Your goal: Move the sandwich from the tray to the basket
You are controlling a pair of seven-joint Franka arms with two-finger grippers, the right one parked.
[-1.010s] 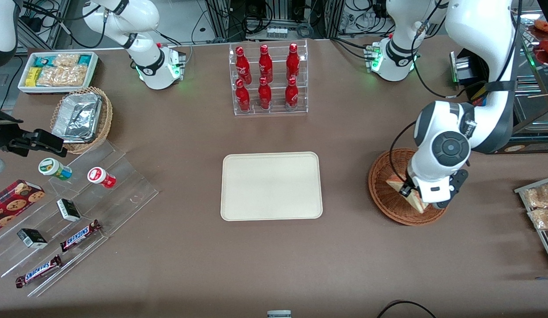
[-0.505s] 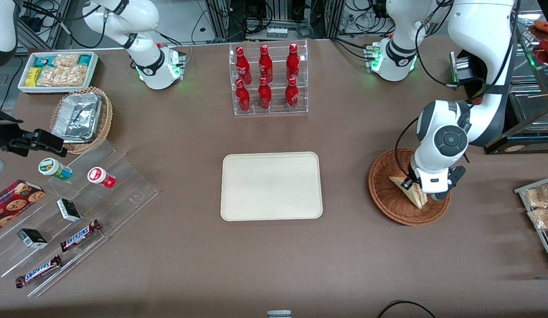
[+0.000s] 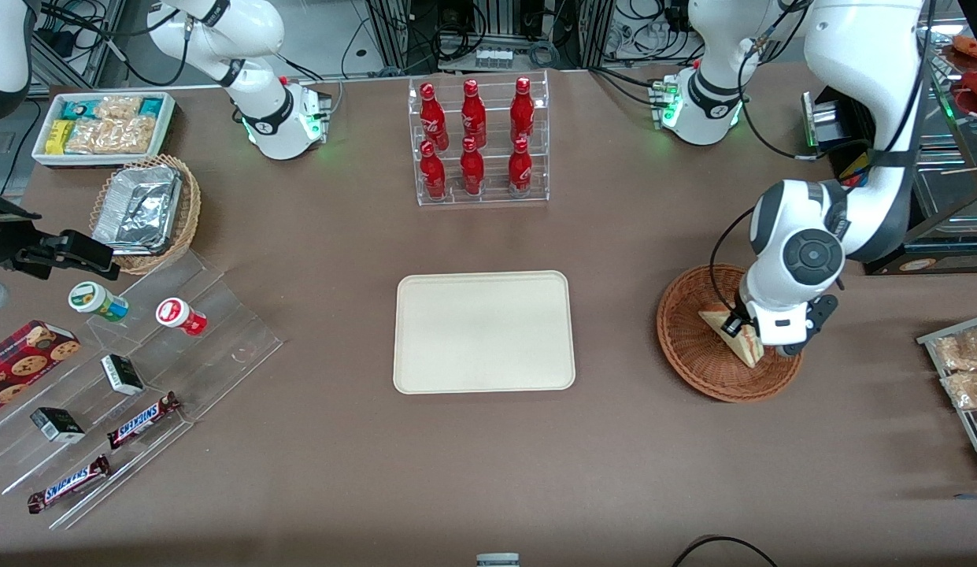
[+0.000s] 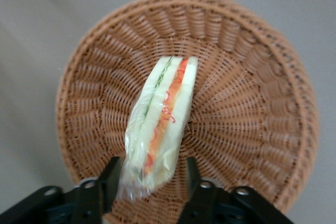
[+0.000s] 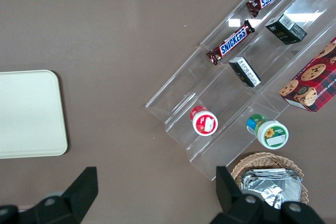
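Hovering, about half open and still opening, with left gripper above 1 sandwich, long axis roughly across closing line, in basket; likely lift clear.

Red bottles in a clear bin, candy bars on a stepped rack

Has a glossy white, rounded shell on the left arm, with a large grey round joint cap and a dark grey band. Also has a white base with green lights. Carries a loose black cable along the links, plus a matte black bracket near the wrist. Ends in a gripper above the basket. Has black, blocky fingers and round silver screws on black mounts.
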